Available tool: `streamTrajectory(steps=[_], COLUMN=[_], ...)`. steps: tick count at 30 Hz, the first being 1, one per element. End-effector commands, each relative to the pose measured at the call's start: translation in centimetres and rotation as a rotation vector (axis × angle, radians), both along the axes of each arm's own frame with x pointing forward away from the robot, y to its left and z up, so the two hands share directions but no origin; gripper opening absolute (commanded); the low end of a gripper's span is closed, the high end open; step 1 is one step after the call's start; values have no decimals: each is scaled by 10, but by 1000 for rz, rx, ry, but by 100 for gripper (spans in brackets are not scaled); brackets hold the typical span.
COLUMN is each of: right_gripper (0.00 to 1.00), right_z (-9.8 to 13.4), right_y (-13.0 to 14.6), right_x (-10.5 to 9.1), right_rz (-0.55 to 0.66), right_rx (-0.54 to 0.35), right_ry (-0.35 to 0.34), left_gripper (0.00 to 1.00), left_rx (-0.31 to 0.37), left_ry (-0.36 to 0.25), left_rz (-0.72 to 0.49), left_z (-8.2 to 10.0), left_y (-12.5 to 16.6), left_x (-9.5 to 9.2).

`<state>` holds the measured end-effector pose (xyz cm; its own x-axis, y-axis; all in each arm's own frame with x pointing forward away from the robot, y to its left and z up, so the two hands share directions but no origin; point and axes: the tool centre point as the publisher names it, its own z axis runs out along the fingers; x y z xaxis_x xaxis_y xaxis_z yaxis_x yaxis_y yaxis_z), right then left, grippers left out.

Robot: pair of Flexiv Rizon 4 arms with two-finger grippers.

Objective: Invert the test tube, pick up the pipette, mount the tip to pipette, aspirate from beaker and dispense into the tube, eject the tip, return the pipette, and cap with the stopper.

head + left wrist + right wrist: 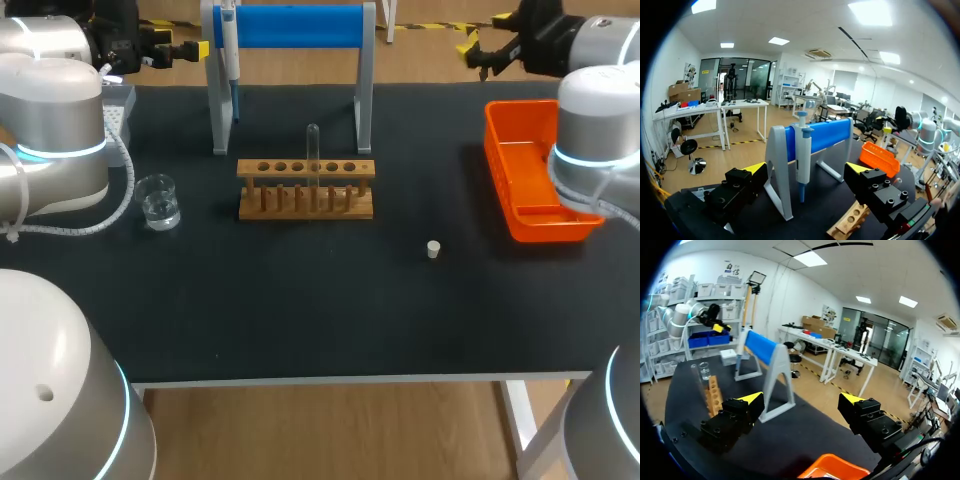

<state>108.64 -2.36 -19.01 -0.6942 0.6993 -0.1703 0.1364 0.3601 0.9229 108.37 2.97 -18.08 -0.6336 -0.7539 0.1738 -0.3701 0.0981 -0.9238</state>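
Two hands hang open over the far edge of the surface [320, 300], neither holding anything: the left hand [806, 168] near the far left corner, the right hand [801, 399] near the far right corner, each with its yellow-tipped fingers well apart.

The test tube [313, 155] stands in the wooden rack [305, 190], which sits toward the far edge, a little left of the middle. Its long axis is upright, and what looks like the rounded closed end is on top, so the inverting step seems not yet done. From either hand the tube lies inward and toward the near edge. By my judgement the left hand is somewhat nearer, with only the leg of the blue stand [290, 25] and the hanging pipette [229, 45] between. A grasp would likely have to come from the side, across the upright glass above the rack.

The beaker [158, 200] stands near the left edge. The stopper [433, 249] lies apart, right of the rack.
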Motion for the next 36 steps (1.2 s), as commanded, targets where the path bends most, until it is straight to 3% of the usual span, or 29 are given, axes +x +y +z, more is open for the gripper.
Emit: streamTrajectory(steps=[1, 10, 21, 28, 36], right_gripper=[100, 100, 100, 100, 100], right_z=[-4, -20, -41, -56, -69], right_y=[6, 48, 81, 99, 109], right_x=[-46, -120, -180, -207, -224], right_rz=[58, 215, 376, 467, 541], right_rx=[12, 91, 200, 217, 138], right_ry=[13, 32, 6, 18, -4], left_gripper=[100, 100, 100, 100, 100], left_rx=[-1, -1, -1, -1, -1], left_ry=[-1, -1, -1, -1, -1], left_rz=[0, 0, 0, 0, 0], left_z=[0, 0, 0, 0, 0], left_y=[0, 0, 0, 0, 0], left_x=[0, 0, 0, 0, 0])
